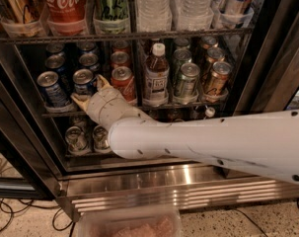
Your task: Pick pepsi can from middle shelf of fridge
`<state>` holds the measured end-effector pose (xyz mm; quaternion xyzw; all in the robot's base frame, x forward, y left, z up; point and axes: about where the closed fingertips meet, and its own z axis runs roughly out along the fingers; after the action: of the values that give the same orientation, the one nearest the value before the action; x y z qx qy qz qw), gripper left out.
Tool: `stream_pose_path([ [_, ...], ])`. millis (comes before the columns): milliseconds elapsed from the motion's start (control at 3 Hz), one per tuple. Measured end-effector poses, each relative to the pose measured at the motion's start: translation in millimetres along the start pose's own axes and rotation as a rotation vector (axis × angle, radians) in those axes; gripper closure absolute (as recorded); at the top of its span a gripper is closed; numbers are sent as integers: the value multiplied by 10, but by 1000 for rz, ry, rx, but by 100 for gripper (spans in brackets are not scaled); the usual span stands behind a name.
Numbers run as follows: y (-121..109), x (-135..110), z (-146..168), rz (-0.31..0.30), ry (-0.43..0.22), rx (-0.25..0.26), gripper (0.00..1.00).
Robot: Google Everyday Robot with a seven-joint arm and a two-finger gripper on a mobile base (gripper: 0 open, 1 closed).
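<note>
- Gripper is inside the fridge, low at the left end of the middle shelf, with the white arm reaching in from the right
- Fingers look spread: one by the right side of the Pepsi can, the other low at its left, and no squeeze on show yet
- That can stands upright in the front row, second from the left, just beside its blue neighbour and a red can
- To do this well, I'd say: centre the can between the pads, push in until they are past its widest part, and close on the body rather than the rim
- Tight quarters here, so a finger could nudge a neighbour; lift a touch to clear the front holder, then draw straight back
- The count on this shelf: six blue cans in two files of three, three red, one bottle, three green-silver cans, three copper ones
- Below, two cans show beside the wrist, though the arm may hide more
</note>
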<state>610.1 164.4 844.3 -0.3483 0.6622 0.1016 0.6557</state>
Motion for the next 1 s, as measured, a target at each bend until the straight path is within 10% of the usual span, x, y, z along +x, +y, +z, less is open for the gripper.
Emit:
stream_pose_path([
  [1000, -66, -204, -21, 10, -120, -52, 100],
])
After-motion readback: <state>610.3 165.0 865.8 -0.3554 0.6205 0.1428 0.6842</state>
